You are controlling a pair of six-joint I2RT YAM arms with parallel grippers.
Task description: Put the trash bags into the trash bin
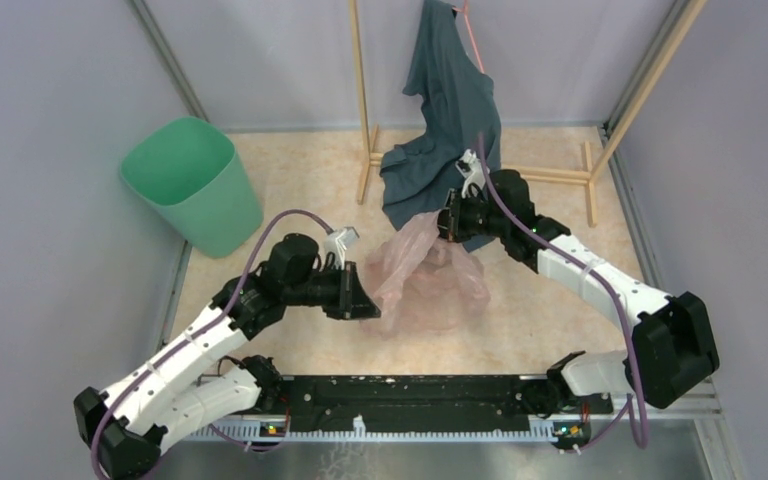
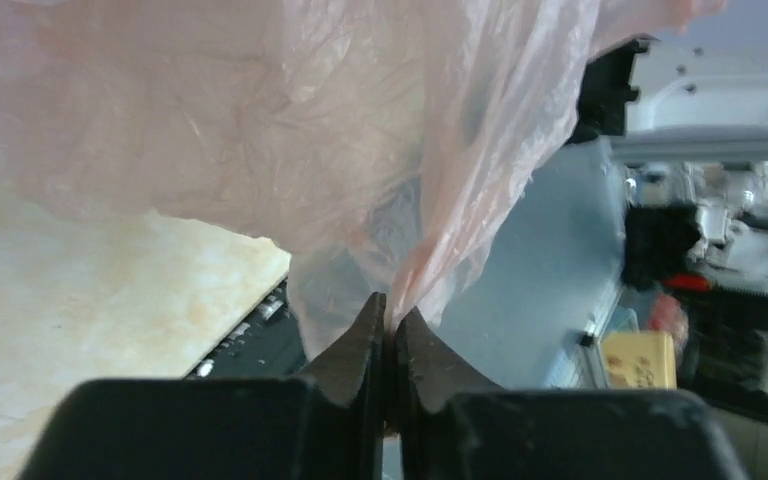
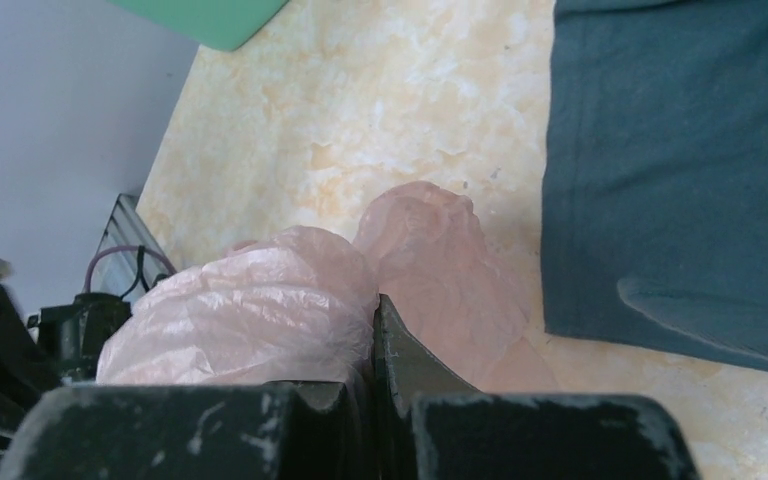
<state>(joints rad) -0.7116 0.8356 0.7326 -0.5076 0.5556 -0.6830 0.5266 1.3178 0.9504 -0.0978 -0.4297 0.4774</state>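
Observation:
The trash bag (image 1: 430, 278), a thin, wrinkled pale pink film, hangs in the middle of the floor between both arms. My left gripper (image 1: 365, 300) is at its lower left edge; in the left wrist view its jaws (image 2: 392, 312) are shut on a pinch of the pink film (image 2: 290, 120). My right gripper (image 1: 447, 222) holds the bag's top right part; in the right wrist view it (image 3: 372, 310) is shut on the film (image 3: 250, 310), which covers one finger. The mint-green trash bin (image 1: 192, 185) stands upright at the far left, apart from the bag, and its edge (image 3: 205, 15) shows in the right wrist view.
A dark teal-grey garment (image 1: 447, 120) hangs from a wooden rack (image 1: 363, 100) at the back, its lower end reaching the floor behind the right gripper. It also fills the right side of the right wrist view (image 3: 680, 170). A black rail (image 1: 410, 400) runs along the near edge.

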